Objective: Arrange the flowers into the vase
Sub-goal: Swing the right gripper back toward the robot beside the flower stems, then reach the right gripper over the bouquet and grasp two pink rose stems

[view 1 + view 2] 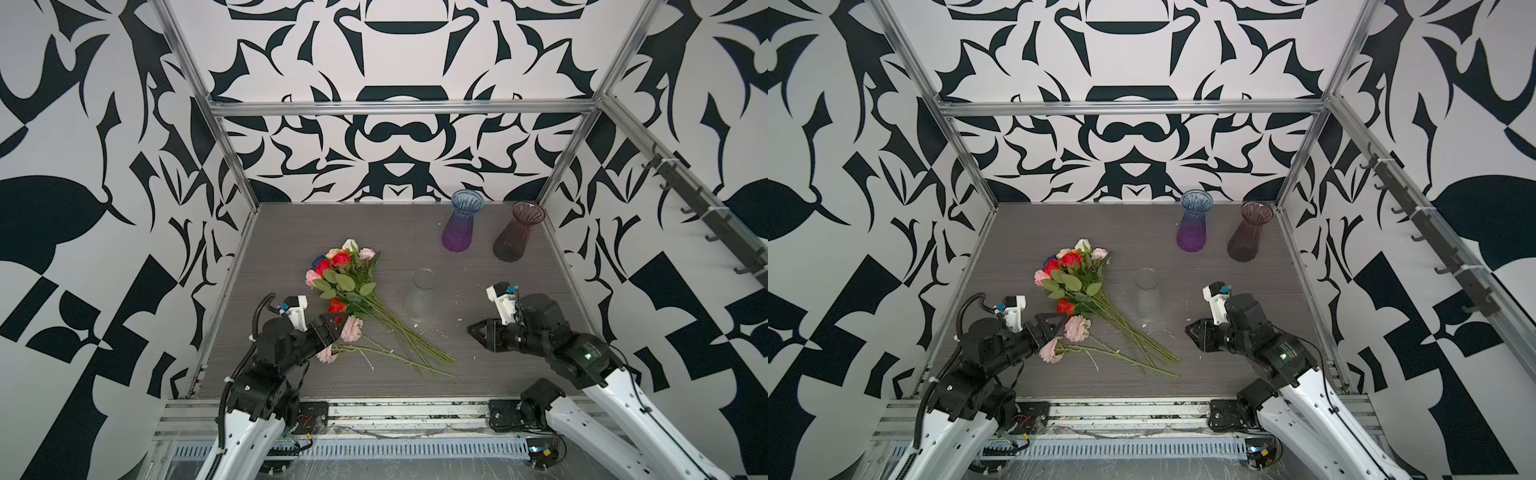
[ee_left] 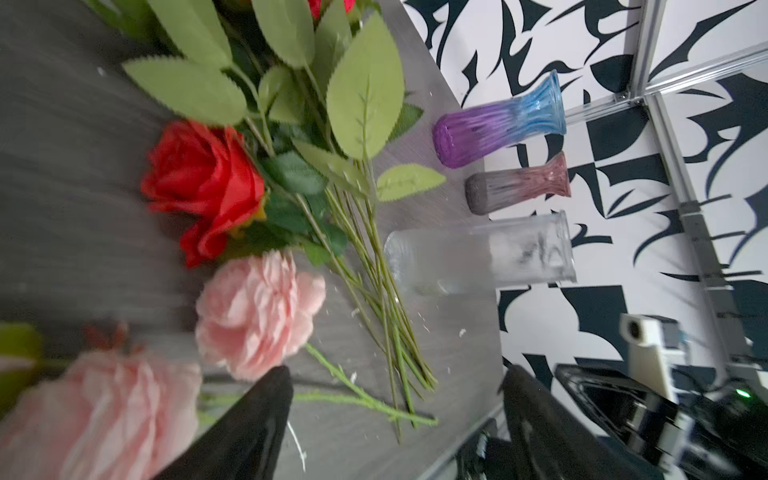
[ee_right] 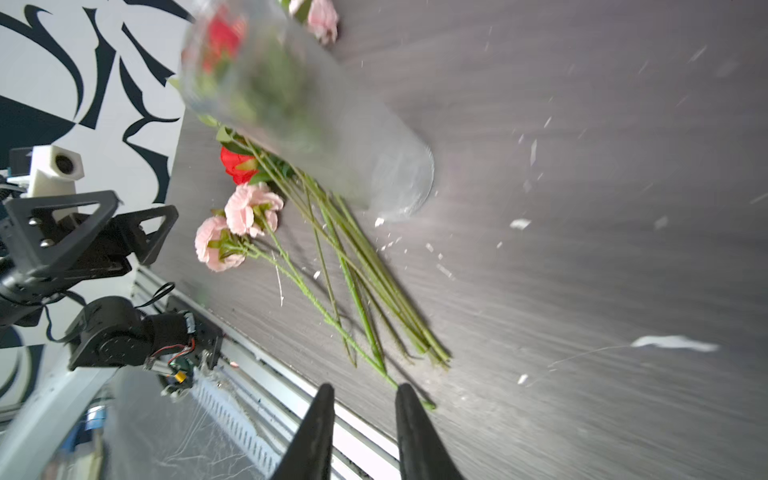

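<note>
While the flowers (image 1: 349, 286) lie flat: you have the whole bunch on the counter (image 1: 519, 299), left of its middle. The blooms point toward the far left corner and the stems (image 1: 407, 340) fan toward the middle of the near edge. None is in a vase yet.
Stems: their bare ends spread apart on open counter. I judge that this gives you the cleanest place to pinch a single one without dragging leaves along.
Left hand (image 1: 337, 326): it hangs by the near left part of the counter, just beside the pale pink blooms (image 1: 352, 328). Its jaws are wide apart with nothing between them, a spread that suits closing on a stem under a bloom.
Right hand (image 3: 365, 388): it sits toward the near right part of the counter, near the stem ends but not among them. Its jaws stand a narrow gap apart and are empty.
Clear vase (image 1: 419, 299): it stands upright near the counter's middle, just right of the stems, and is empty. Both hands can reach it, so it looks like your likely target.
Blue-and-purple vase (image 1: 461, 222): it stands upright near the far edge, right of the middle, and holds nothing.
Dark vase (image 1: 517, 232): it stands upright by the far right corner, beside the blue-and-purple vase and apart from it. No flowers are in it.
White flecks (image 3: 673, 343): they lie scattered over the right part of the counter.
</note>
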Action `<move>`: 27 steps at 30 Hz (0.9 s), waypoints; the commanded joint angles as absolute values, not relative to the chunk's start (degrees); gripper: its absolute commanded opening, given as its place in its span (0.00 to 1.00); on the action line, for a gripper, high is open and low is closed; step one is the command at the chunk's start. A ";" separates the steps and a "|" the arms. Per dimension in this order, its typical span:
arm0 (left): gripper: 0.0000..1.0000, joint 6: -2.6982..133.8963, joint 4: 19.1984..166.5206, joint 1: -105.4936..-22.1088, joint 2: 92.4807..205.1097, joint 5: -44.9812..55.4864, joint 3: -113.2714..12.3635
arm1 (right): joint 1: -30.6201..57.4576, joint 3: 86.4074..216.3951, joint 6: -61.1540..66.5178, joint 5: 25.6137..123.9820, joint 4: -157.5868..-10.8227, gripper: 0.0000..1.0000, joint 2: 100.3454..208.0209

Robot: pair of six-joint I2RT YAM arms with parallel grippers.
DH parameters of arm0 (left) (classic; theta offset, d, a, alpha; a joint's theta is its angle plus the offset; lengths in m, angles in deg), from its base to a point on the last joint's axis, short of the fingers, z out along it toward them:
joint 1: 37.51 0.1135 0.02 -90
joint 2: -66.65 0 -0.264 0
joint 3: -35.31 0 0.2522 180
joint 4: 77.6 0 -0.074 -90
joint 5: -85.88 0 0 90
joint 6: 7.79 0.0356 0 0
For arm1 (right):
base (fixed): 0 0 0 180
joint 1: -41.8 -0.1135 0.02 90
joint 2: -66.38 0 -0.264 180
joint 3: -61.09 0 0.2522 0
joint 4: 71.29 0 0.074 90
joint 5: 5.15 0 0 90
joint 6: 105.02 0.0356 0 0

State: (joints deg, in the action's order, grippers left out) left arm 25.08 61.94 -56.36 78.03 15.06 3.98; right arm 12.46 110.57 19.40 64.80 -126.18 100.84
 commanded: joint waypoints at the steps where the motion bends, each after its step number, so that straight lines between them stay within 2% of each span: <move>1: 0.81 14.46 42.96 -56.32 70.94 20.50 0.78 | 11.99 106.30 25.55 61.09 -117.68 0.28 99.20; 3: 0.81 9.78 35.44 -56.32 66.88 21.74 -0.33 | 11.91 103.26 27.87 61.91 -115.04 0.28 98.22; 8: 0.80 5.50 26.10 -56.32 68.99 23.61 -4.89 | 11.81 98.93 31.56 64.22 -111.38 0.25 100.61; 14: 0.79 0.40 25.74 -56.32 68.36 23.77 -1.27 | 11.00 99.50 30.66 60.95 -107.99 0.23 102.10; 16: 0.80 0.17 27.83 -56.32 68.89 23.73 0.52 | 9.17 100.87 28.32 58.30 -107.64 0.26 104.10; 19: 0.82 -1.85 35.34 -56.32 68.06 24.60 4.16 | 1.24 104.41 24.07 59.91 -110.37 0.31 110.11; 23: 0.82 -3.93 45.45 -56.32 68.01 24.02 7.66 | -15.57 111.85 20.32 71.64 -113.25 0.31 120.06; 27: 0.82 -1.38 52.43 -56.32 69.26 22.29 7.22 | -25.20 122.45 16.58 81.33 -117.46 0.31 132.73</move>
State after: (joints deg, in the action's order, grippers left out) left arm -1.82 44.50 -56.36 68.76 23.54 7.87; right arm -21.75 116.21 21.25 72.10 -114.79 127.99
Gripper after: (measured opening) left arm 0.815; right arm 0.312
